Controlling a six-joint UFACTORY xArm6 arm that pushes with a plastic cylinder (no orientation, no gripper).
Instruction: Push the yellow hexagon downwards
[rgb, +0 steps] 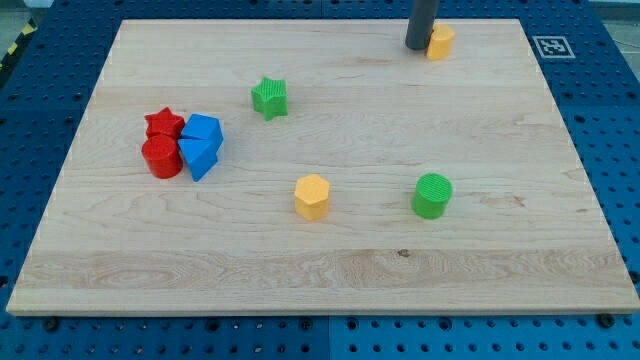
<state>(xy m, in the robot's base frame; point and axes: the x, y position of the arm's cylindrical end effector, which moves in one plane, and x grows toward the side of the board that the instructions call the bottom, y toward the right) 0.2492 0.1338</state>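
Observation:
The yellow hexagon lies on the wooden board, a little below the middle. My tip is at the view's top, right of centre, far above and to the right of the hexagon. It touches or almost touches the left side of a second yellow block, whose shape I cannot make out because the rod hides part of it.
A green star lies up and left of the hexagon. A green cylinder lies to its right. At the left, a red star, a red cylinder and two blue blocks are clustered together. A marker tag sits beyond the board's top right corner.

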